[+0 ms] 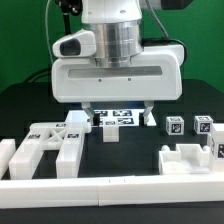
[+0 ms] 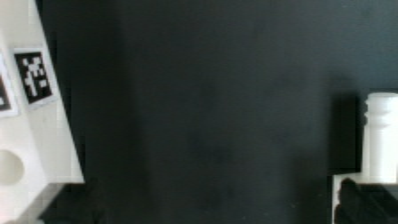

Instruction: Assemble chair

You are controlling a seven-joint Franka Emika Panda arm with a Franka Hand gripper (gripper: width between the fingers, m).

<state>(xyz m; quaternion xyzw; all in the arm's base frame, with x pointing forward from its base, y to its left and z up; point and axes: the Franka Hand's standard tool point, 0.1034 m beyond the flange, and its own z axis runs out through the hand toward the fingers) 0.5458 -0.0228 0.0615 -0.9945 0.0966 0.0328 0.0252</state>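
The chair parts lie loose on the black table. A white frame part point(image 1: 45, 145) with tags lies at the exterior view's left, with a small tagged part point(image 1: 75, 118) behind it. A small white leg point(image 1: 110, 133) stands in the middle. Two tagged cubes point(image 1: 175, 125) point(image 1: 205, 125) sit at the exterior view's right, with a blocky part point(image 1: 190, 158) in front of them. My gripper point(image 1: 119, 120) hangs low over the middle, open and empty. In the wrist view the gripper point(image 2: 210, 205) spans bare table, between a tagged white part point(image 2: 27, 100) and a white leg-like piece point(image 2: 379, 140).
The marker board point(image 1: 118, 117) lies on the table behind the open fingers. A plain white border rail point(image 1: 110, 190) runs along the front edge. The green wall stands behind the table.
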